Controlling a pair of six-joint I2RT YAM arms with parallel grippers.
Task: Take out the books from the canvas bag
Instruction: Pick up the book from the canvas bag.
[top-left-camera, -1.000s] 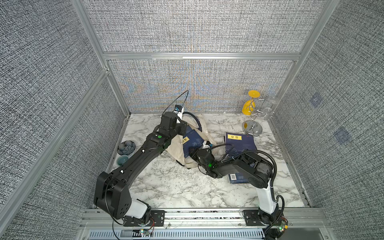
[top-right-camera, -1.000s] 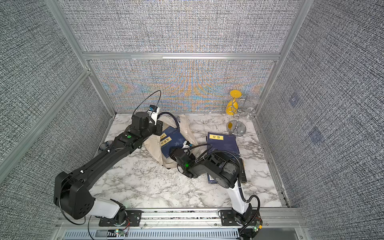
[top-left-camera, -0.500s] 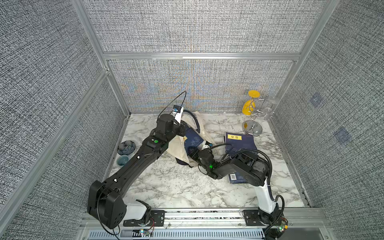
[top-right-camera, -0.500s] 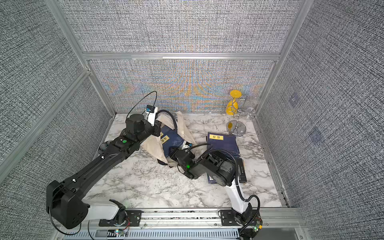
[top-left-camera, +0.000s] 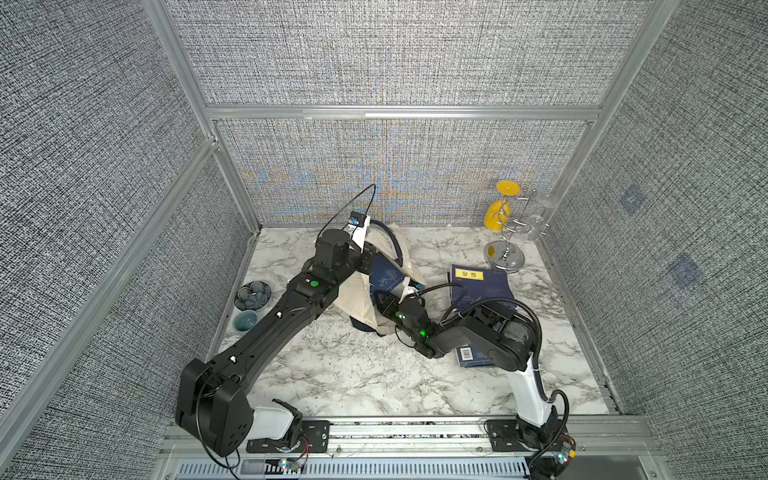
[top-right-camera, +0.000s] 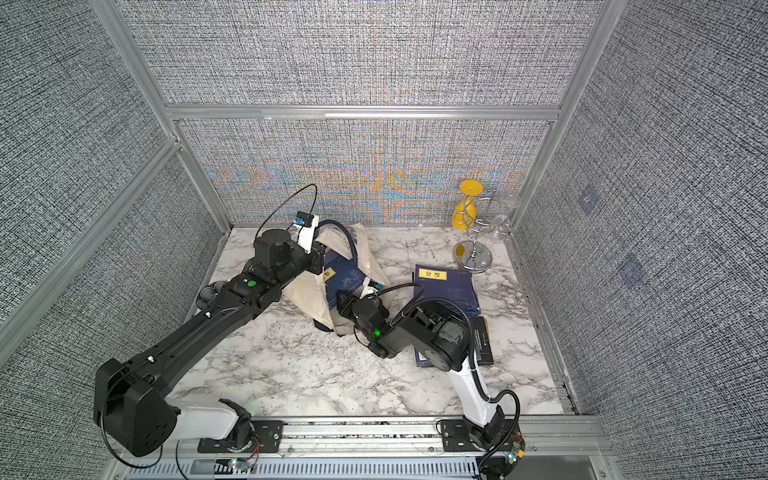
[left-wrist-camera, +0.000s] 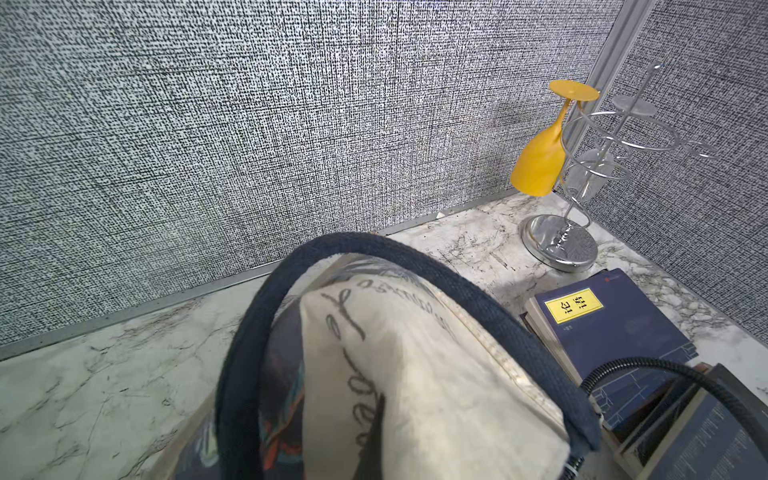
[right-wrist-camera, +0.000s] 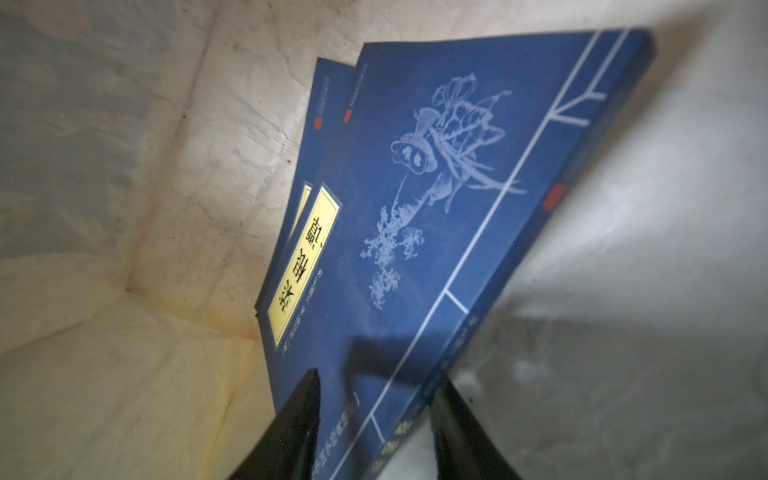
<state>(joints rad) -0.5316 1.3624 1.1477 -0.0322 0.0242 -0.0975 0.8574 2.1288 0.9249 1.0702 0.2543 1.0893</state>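
**Change noted.** The left tool (top-left-camera: 365, 262), clamped on the rim of the cream canvas bag with navy strap handles (top-left-camera: 353, 296), has pulled slightly toward the left wall and keeps the mouth held up. The right tool (right-wrist-camera: 376, 376) has advanced into the opening. Its jaws have narrowed astride the near edge of a thin navy book with a yellow title label (right-wrist-camera: 415, 199), but firm contact cannot be confirmed. A second navy book (right-wrist-camera: 325, 104) lies behind it, also in the bag.

**Consequence.** Extraction of the next book appears about to start. At least two remain inside.

**Surface and room.**
- A stack of navy books (top-left-camera: 482, 286) already lies on the white, grey-veined marble tabletop (top-left-camera: 332, 374).
- Grey woven wall panels (top-left-camera: 395, 62) stand in aluminium framing.
- A chrome wire glass rack (top-left-camera: 505, 257) carries an inverted yellow goblet (top-left-camera: 496, 216).
- Two small blue dishes (top-left-camera: 252, 294) sit by the left wall.
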